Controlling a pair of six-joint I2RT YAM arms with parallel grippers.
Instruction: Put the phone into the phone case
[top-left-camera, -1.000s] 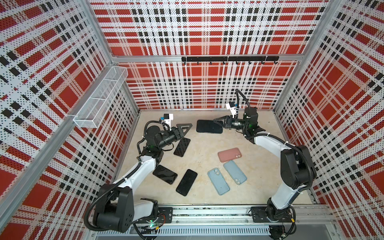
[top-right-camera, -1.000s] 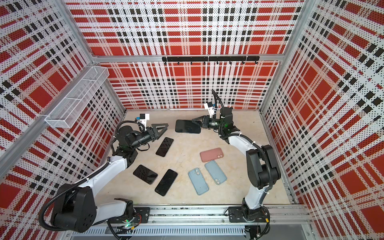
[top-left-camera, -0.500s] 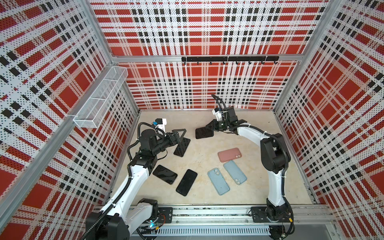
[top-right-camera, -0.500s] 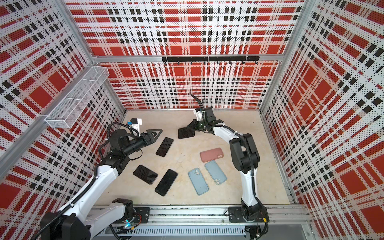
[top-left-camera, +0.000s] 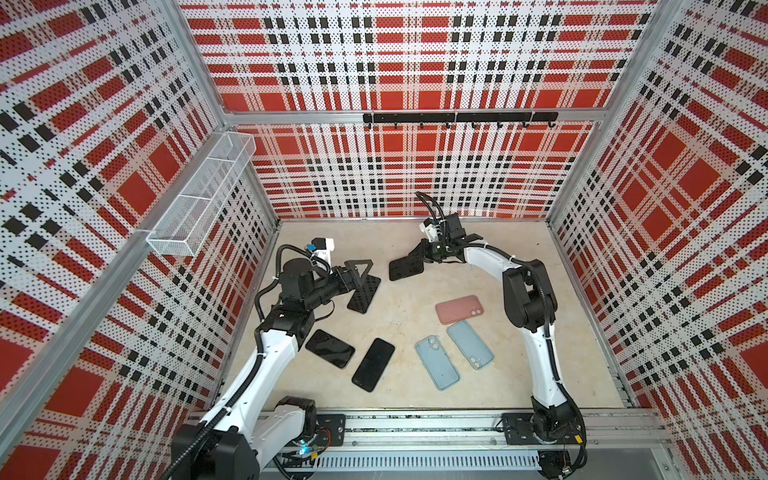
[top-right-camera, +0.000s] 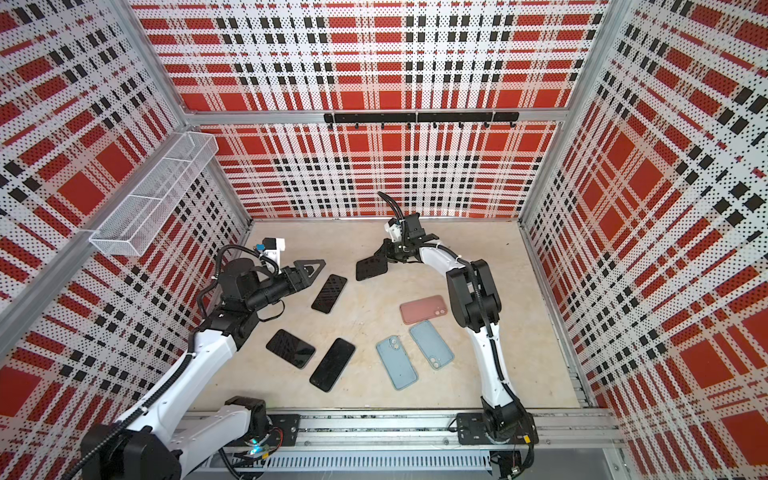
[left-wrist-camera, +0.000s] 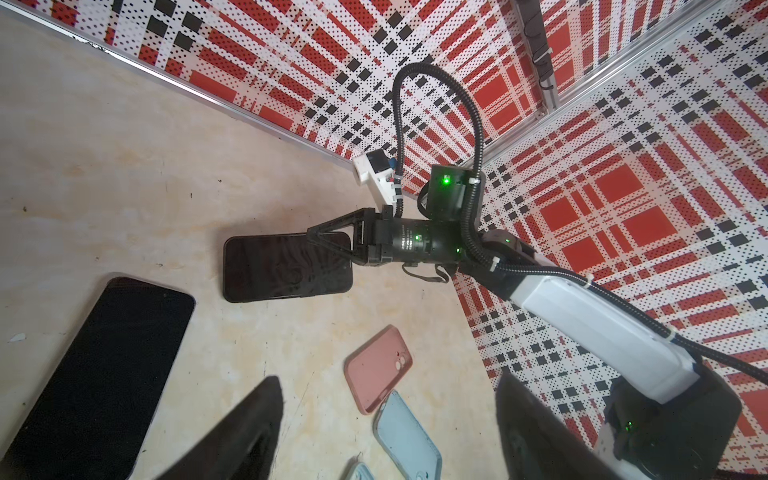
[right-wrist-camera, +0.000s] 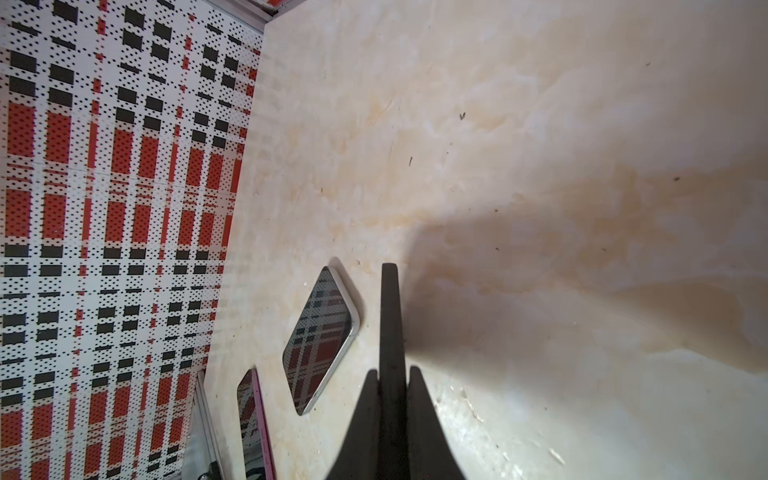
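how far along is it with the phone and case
Early. Done: the right gripper is shut on a dark phone. In hand: the left gripper, open and empty, is near another phone. Left: the pink case, a blue case and a second blue case lie apart from both grippers; no fitting has begun.

The right gripper holds the back phone (top-left-camera: 405, 268) above the table, rear-centre; the side phone (top-left-camera: 365, 295) lies on the table left of it. Front left lies the corner phone (top-left-camera: 330, 348), the middle phone (top-left-camera: 373, 364) beside it on the right. Further right lie the left case (top-left-camera: 437, 362) and right case (top-left-camera: 470, 344), the rear case (top-left-camera: 459, 309) just behind.
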